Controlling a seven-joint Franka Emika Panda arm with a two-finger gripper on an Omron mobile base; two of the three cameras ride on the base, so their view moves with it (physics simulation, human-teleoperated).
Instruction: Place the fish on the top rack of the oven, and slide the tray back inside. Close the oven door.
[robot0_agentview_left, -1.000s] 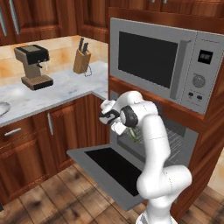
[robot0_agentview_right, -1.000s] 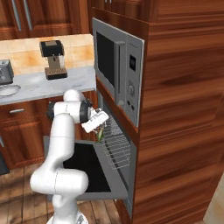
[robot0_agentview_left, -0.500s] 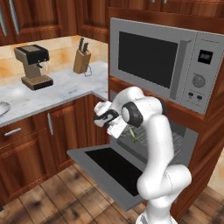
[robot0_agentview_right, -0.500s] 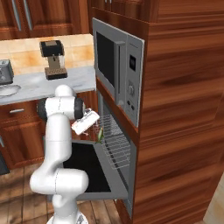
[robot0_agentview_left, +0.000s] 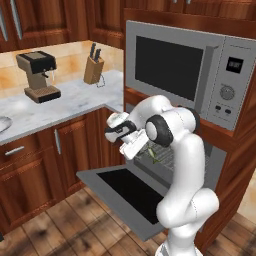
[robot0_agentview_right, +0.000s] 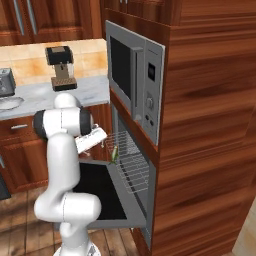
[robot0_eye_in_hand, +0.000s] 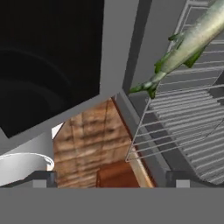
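Your hand (robot0_agentview_left: 136, 146) had backed off, jaws wide and empty; the fish (robot0_eye_in_hand: 188, 43) lay loose on the rack (robot0_eye_in_hand: 183, 122). Push that stiff, light rack by its front bar.

Two base views look forward and down from behind the arm, left and right, sharing the oven (robot0_agentview_left: 200, 165) and its open oven door (robot0_agentview_right: 107, 192), while the hand view looks closely over the top rack (robot0_eye_in_hand: 183, 127).

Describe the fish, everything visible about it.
The fish is small and slender, with a greenish-grey back, pale silvery belly, green fins and a forked tail. It lies lengthwise on the pulled-out top rack, near the rack's front edge, resting on the silver wires. Nothing grips it.
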